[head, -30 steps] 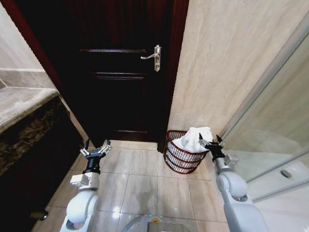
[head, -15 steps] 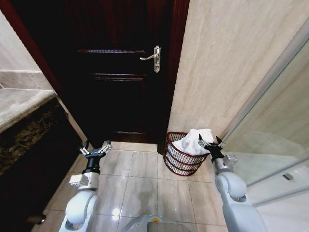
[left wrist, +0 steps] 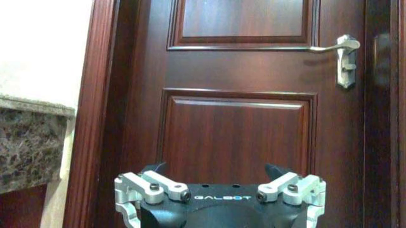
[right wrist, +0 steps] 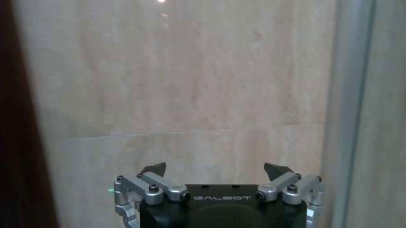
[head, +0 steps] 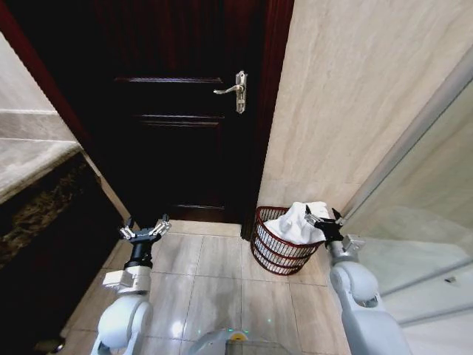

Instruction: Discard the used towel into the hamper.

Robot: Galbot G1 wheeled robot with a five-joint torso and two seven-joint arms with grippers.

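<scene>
Dark red-brown wood is taking up most of what I'm facing: the door (head: 177,133), shut, with its silver lever handle (head: 233,90) up near its right edge. Beige stone wall (head: 347,96) is running off to the right of it, and a glass shower panel (head: 421,214) is slanting in at my far right. Down on the tiled floor (head: 214,281), the hamper (head: 277,251) is sitting in the corner where the door frame meets the wall, tipped slightly toward me, and the white towel (head: 299,222) is lying heaped in it, spilling over the rim. My right gripper (head: 323,219) is hanging just beside that towel at the hamper's right rim, fingers spread and holding nothing. My left gripper (head: 145,231) is hovering over the floor well to the left, pointing at the door, fingers also spread wide and empty.
</scene>
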